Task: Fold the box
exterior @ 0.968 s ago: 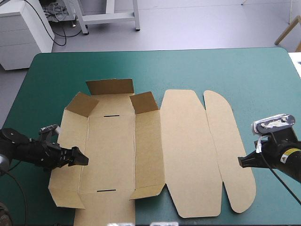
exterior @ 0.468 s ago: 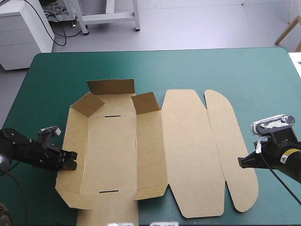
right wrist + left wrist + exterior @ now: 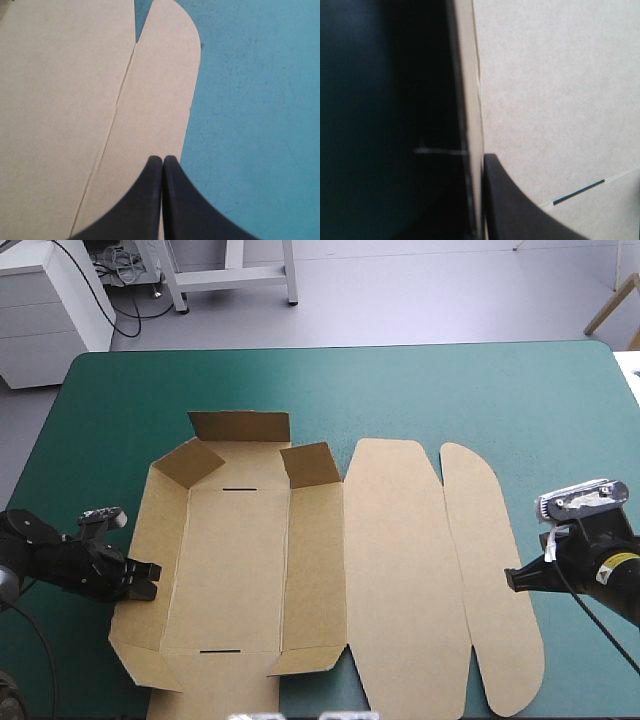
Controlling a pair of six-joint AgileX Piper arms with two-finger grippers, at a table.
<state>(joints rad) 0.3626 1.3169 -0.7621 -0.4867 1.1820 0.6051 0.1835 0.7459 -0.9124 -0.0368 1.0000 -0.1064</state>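
Observation:
The brown box (image 3: pixel 240 560) lies open on the teal-green cover, its far flaps (image 3: pixel 238 426) standing and its left wall (image 3: pixel 150 530) tilted up. My left gripper (image 3: pixel 148 582) is shut on that wall's outer edge. In the left wrist view the board edge (image 3: pixel 471 100) runs upright between the black fingers (image 3: pixel 520 215), with the box floor (image 3: pixel 560 100) beyond it. The lid panel (image 3: pixel 405 570) and rounded flap (image 3: pixel 490 570) lie flat. My right gripper (image 3: pixel 510 581) is shut with nothing in it, at the flap's right edge; its tips (image 3: pixel 162 161) rest over the flap (image 3: pixel 160 90).
Bare teal-green cover (image 3: pixel 400 390) stretches from the box to the table's far edge, and a strip of it (image 3: pixel 250 125) lies right of the flap. The box's near edge reaches the table's front edge.
My left gripper was open over the left wall earlier; it drew back and shut on the wall's edge. The wall stands steeper and the whole sheet has shifted slightly. The right arm stayed put.

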